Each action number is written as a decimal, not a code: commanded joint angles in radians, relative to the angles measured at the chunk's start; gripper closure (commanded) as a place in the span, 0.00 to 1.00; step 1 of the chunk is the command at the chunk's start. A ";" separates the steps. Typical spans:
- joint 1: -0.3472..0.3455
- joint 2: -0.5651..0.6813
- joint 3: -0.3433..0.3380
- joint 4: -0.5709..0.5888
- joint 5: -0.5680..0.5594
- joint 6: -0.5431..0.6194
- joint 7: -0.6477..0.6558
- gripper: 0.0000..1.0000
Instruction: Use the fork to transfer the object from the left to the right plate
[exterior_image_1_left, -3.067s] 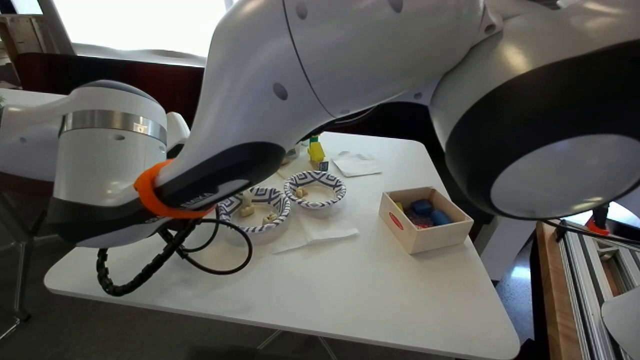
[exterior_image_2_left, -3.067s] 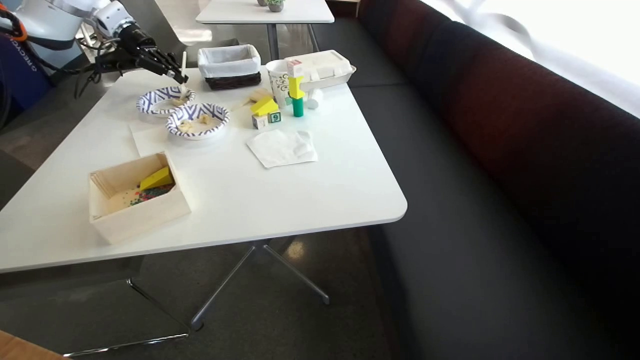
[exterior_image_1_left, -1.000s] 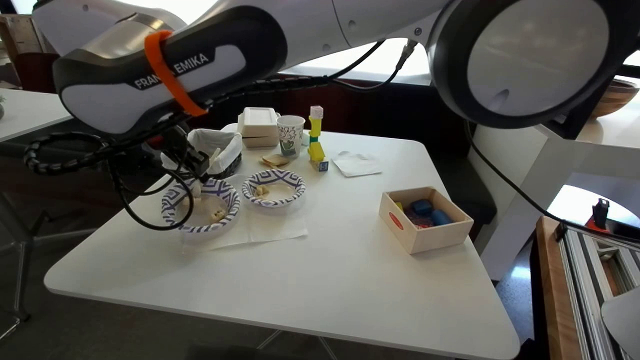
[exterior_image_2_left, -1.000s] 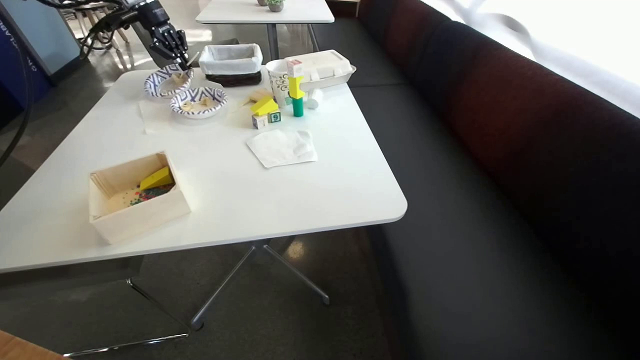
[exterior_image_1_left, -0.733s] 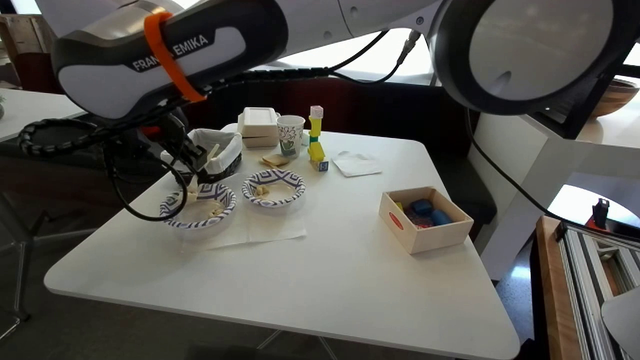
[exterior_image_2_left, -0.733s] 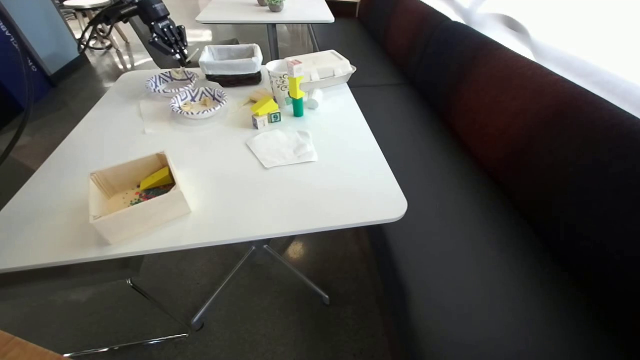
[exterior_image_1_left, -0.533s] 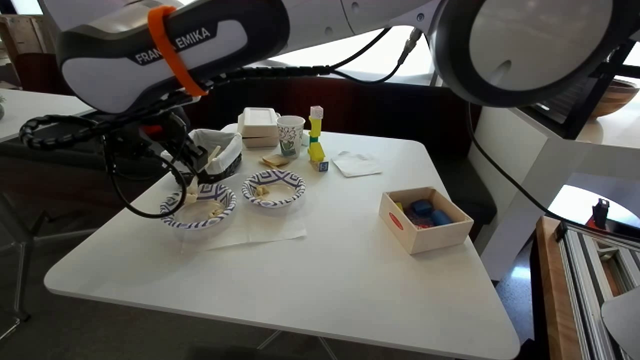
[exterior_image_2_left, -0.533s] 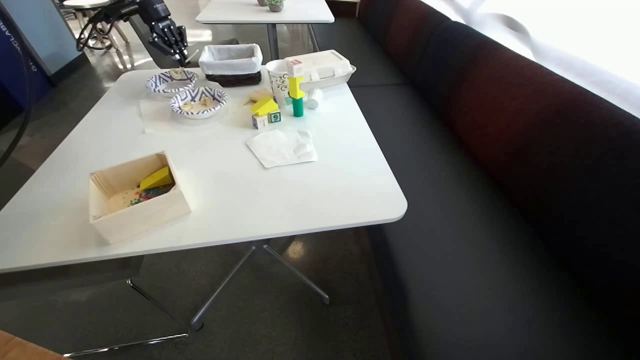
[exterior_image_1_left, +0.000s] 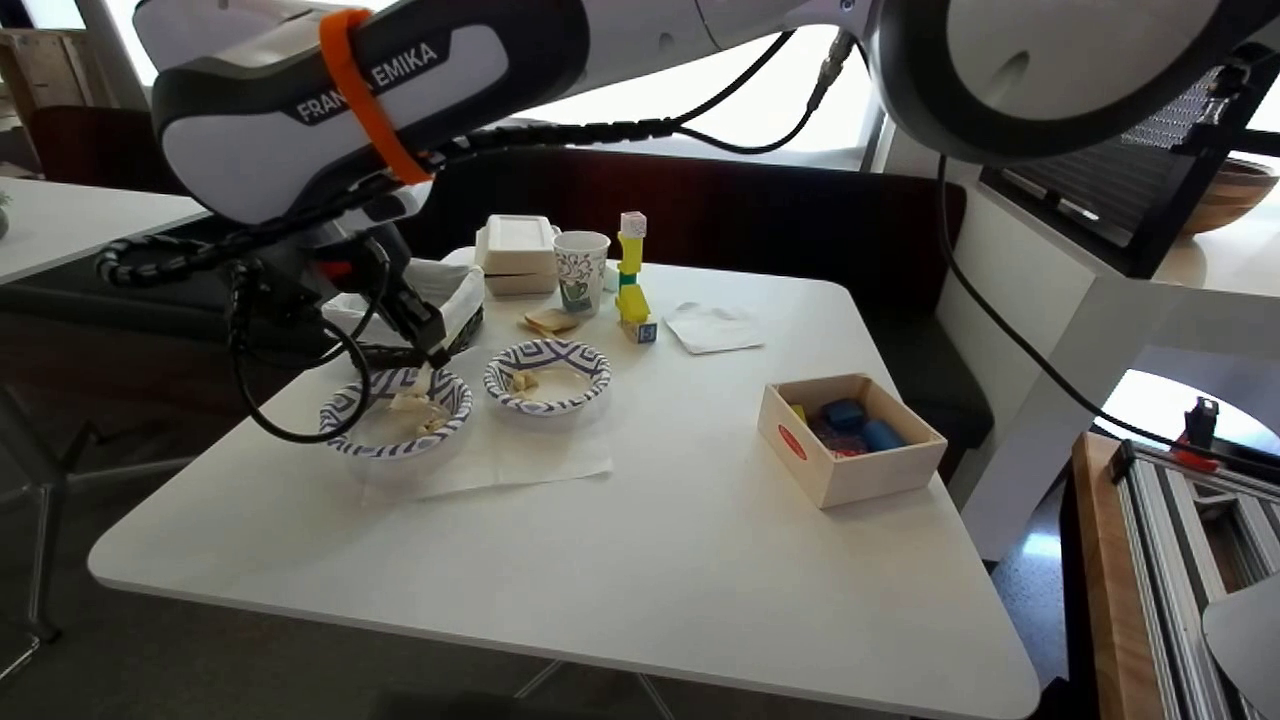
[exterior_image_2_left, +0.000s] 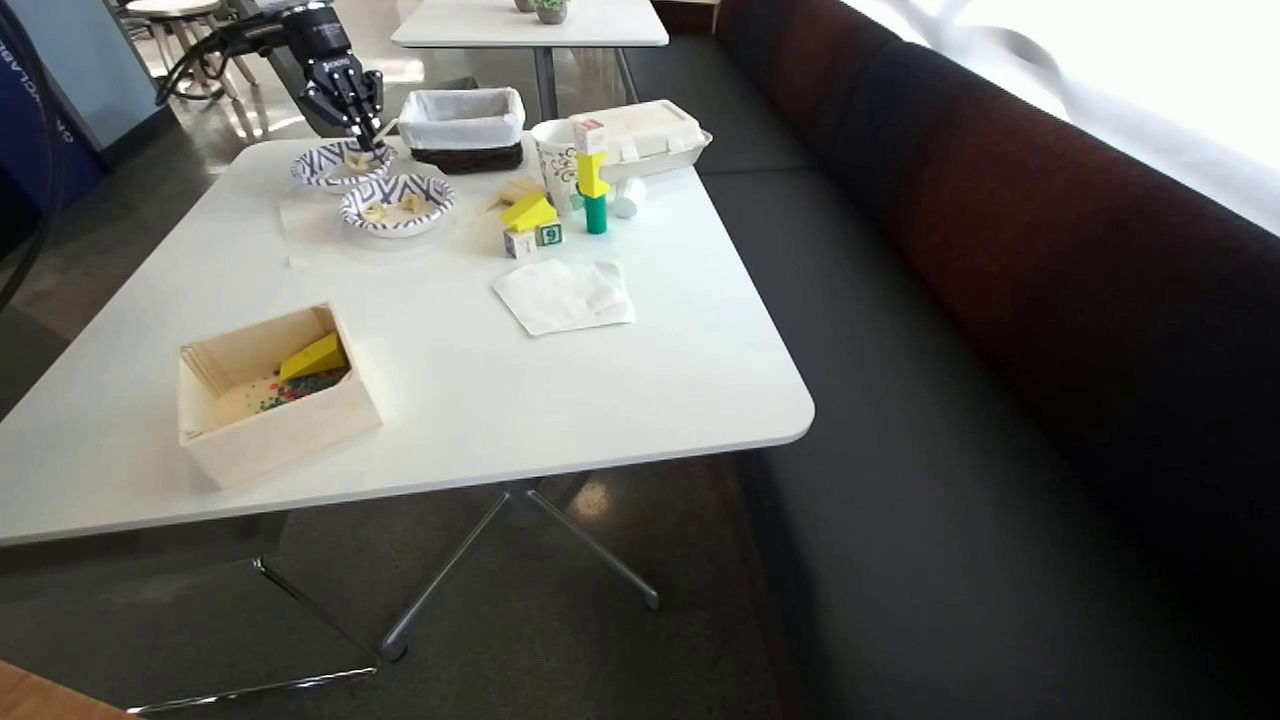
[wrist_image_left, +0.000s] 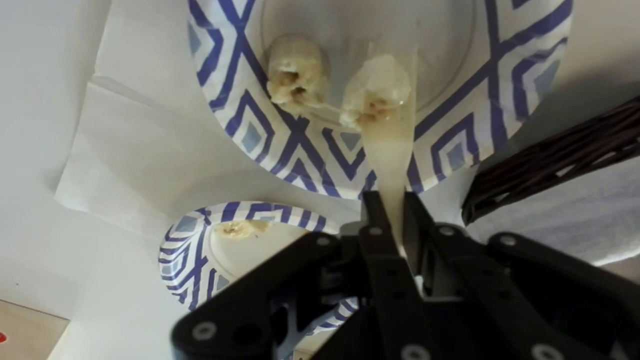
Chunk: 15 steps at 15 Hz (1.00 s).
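My gripper (wrist_image_left: 387, 200) is shut on the pale fork (wrist_image_left: 392, 155), whose head points into the left plate (wrist_image_left: 250, 135), a patterned blue-and-white dish. A pale banana-like piece (wrist_image_left: 377, 90) lies against the fork's tip; whether it is speared is unclear. Beside it in the same dish sits another piece (wrist_image_left: 295, 72). In an exterior view the gripper (exterior_image_1_left: 438, 358) hangs low over that plate's back rim, and in an exterior view the fork's handle (exterior_image_2_left: 386, 129) sticks out toward the basket. The right plate (exterior_image_1_left: 565, 385) stands close by, with a pale piece (exterior_image_1_left: 522, 382) inside.
A lined basket (exterior_image_2_left: 465, 130) stands close to the gripper. Behind the plates are a paper cup (exterior_image_1_left: 580, 265), a takeaway box (exterior_image_1_left: 518, 250) and a block tower (exterior_image_1_left: 632, 262). A napkin (exterior_image_1_left: 550, 460) lies beside the plates. A wooden box (exterior_image_1_left: 860, 475) stands farther off.
In the last half second the gripper has gone lower and moved toward the right plate, the piece at the fork's tip with it. Since the oldest frames both plates have shifted across the table.
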 joint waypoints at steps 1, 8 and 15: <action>0.000 -0.004 0.000 -0.005 0.000 0.000 0.003 0.87; -0.024 -0.066 0.018 -0.081 -0.015 0.134 -0.138 0.97; -0.152 -0.210 0.125 -0.338 0.037 0.355 -0.405 0.97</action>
